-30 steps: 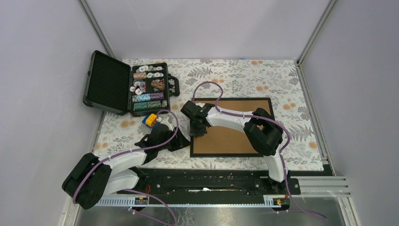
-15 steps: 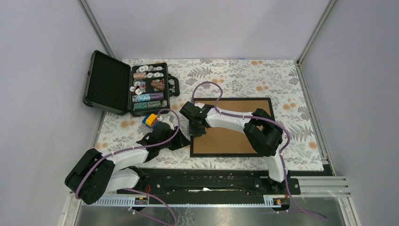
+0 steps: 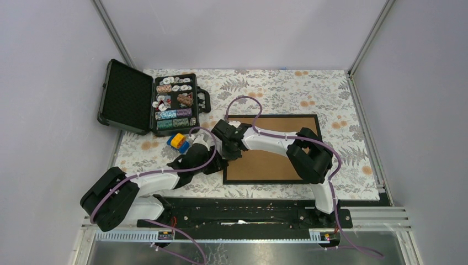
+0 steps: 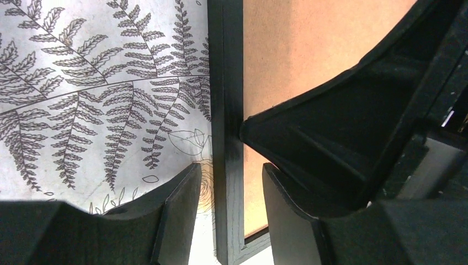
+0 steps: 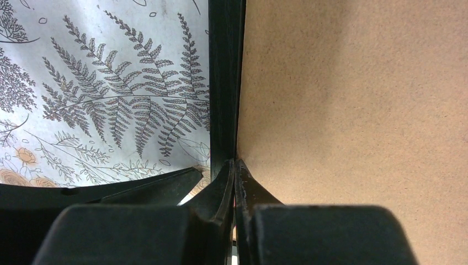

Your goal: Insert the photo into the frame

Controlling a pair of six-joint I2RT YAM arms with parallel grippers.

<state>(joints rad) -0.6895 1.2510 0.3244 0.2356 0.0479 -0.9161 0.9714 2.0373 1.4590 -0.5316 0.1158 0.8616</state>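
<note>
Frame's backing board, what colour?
The backing board is plain tan brown; the frame moulding around it is black. Clearest in right wrist view.

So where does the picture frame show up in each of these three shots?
Top external: the frame lies back-up on the table, right of centre.
Left wrist: its black left edge runs top to bottom mid-picture, with the brown backing to the right.
Right wrist: the same edge stands mid-picture, and the backing fills the right.
Shared landmark: the fern-print cloth left of that edge.
</note>
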